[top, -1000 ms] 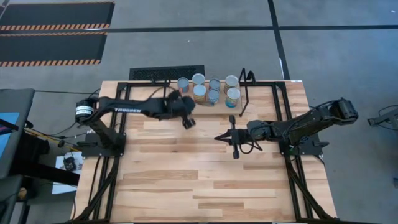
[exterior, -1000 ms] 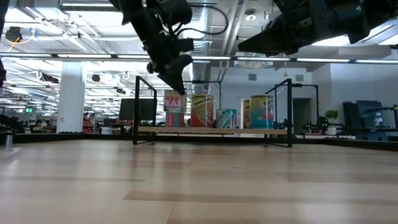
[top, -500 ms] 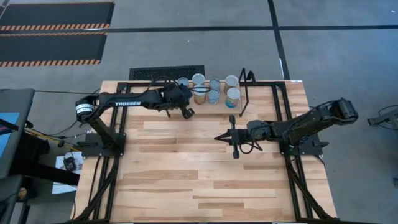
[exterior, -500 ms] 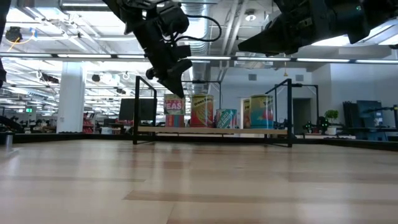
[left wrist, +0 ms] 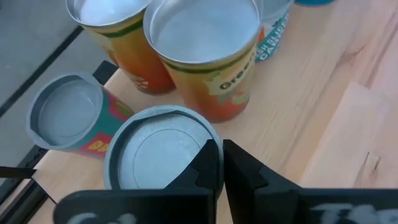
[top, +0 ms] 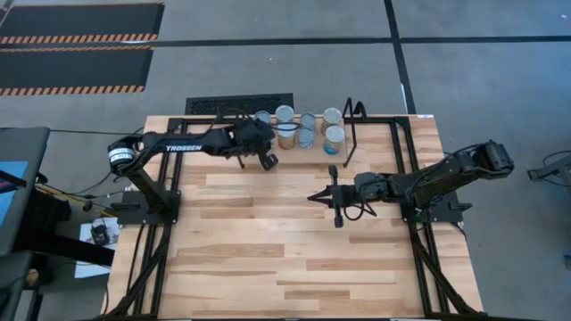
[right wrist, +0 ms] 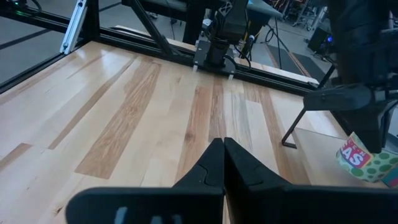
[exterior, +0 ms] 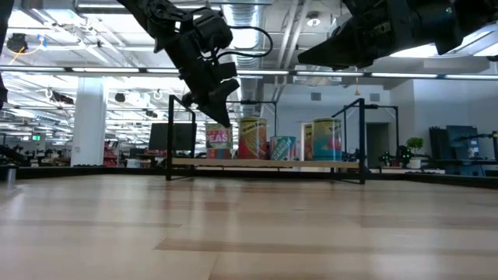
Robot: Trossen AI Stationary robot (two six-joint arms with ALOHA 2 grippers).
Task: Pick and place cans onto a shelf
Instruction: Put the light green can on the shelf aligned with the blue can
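Wooden tabletop bare; cans crowd shelf beneath closed left jaws; right jaws closed.

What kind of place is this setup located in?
Probably a robotics lab or industrial workshop. The low view shows exposed ceiling ducts and long light strips. The high view shows a concrete floor with hazard-striped mats around the wooden table in its black metal frame.

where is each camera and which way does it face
High: above, straight down on the table, both arms, shelf.
Low: table height, level toward the shelf; arms come in from above.
Left wrist: down past the shut left pincer at cans.
Right wrist: past the shut right pincer over the table.
High, low and left wrist all show the cans.
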